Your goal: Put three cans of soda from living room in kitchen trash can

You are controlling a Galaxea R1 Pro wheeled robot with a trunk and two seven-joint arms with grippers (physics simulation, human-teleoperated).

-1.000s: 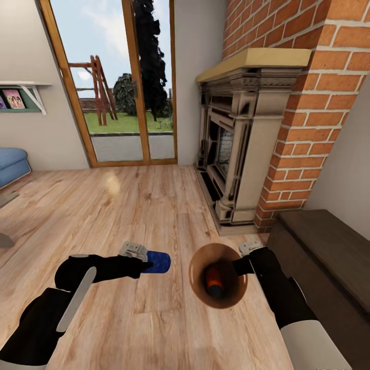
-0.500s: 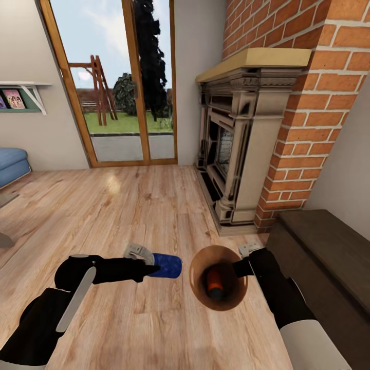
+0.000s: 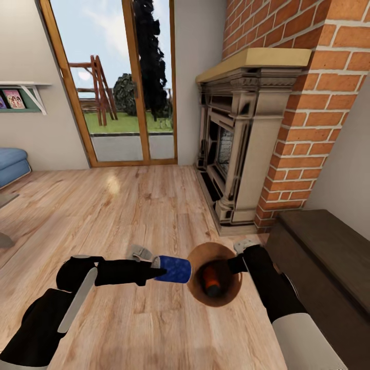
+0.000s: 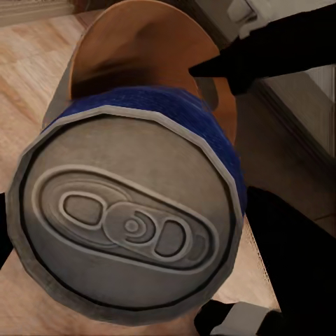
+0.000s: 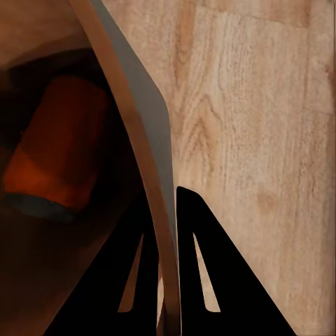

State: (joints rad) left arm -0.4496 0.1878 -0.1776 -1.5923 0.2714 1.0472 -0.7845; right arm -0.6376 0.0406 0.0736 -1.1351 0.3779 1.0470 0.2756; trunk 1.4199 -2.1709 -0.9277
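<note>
A: Starting at the left, what is the left claw (image 3: 154, 268) doing?

B: It is clenched on a can of soda (image 3: 173, 269), blue on the part that shows, held lying sideways above the wood floor (image 3: 128, 205). The can's free end is right at the rim of the tash can (image 3: 194, 263). In the left wrist view the silver top with its pull tab (image 4: 129, 227) faces the camera and the brown bin mouth sits just beyond it.

A: And the bin itself?

B: The right claw (image 3: 237, 264) is gripping it by the rim, tipped so the mouth faces the left arm. In the right wrist view one dark finger (image 5: 140, 280) lies inside the wall and the other outside, pinching the thin edge. A second, orange can (image 3: 210, 281) already lies inside, against the glossy brown lining.

A: How will the can handle?

B: My guess: light, rigid, smooth-sided, so likely to slip or roll. A hold across the middle of the body suits it. The bin is probably light but wide, and a rim pinch may let it swing.

A: Where is all this?

B: In the living room, by the brick chimney (image 3: 318, 103) and fireplace (image 3: 231, 149).
</note>
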